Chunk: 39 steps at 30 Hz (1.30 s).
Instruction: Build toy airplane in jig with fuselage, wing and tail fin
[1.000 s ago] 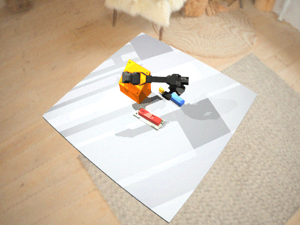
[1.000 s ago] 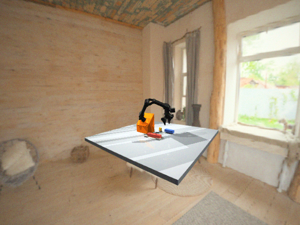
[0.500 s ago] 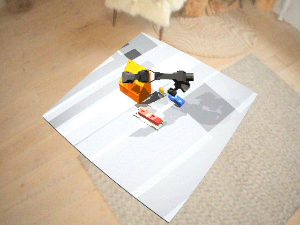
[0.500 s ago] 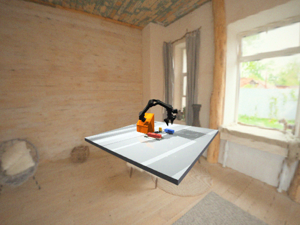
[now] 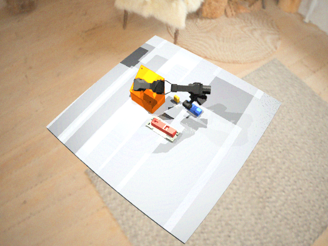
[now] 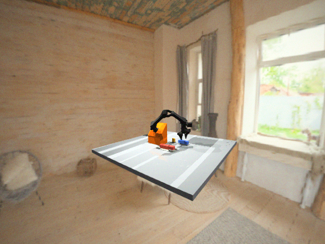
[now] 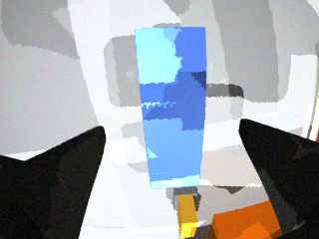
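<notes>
The red fuselage lies lengthwise in the pale cradle and looks level; its two top sockets are empty. The blue wing lies on the table, apart from the fuselage. The small yellow tail fin stands on the table beyond one end of the wing. My gripper is open and empty, pointing down above the wing, with one finger on each side of it in the wrist view. The wing's tab is not visible.
A large orange block with a slanted yellow-orange face stands near the tail fin and cradle. In the top view my arm passes above it. Shadows and bright bands cross the table.
</notes>
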Motion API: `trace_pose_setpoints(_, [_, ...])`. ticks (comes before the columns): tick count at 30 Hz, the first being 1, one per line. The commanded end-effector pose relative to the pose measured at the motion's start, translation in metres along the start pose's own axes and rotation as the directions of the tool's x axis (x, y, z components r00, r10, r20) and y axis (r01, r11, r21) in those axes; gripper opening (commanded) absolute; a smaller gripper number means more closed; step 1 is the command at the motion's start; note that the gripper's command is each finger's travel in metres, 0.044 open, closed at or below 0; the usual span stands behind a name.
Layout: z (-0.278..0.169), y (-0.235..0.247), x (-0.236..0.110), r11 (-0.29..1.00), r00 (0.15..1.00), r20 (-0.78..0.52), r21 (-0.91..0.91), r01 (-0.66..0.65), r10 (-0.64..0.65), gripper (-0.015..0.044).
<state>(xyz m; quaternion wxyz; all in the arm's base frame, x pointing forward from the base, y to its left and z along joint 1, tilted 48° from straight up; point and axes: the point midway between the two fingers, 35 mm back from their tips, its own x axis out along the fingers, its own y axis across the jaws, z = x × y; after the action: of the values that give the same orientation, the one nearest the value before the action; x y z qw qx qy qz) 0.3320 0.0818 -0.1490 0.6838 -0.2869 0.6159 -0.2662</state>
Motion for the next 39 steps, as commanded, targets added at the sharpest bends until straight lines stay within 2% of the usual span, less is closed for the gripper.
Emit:
trace_pose_setpoints(1, [-0.003, -0.001, 0.008, 1.0, 1.0, -0.002, -0.01, 0.009, -0.009, 0.044])
trace_pose_setpoints(23, [-0.003, -0.002, 0.041, 1.0, 1.0, -0.002, -0.01, 0.012, -0.012, 0.044])
trace_pose_setpoints(32, [-0.003, -0.002, 0.041, 1.0, 1.0, -0.002, -0.01, 0.012, -0.012, 0.0204])
trace_pose_setpoints(39, [-0.003, -0.002, 0.041, 1.0, 1.0, -0.002, -0.01, 0.012, -0.012, 0.0157])
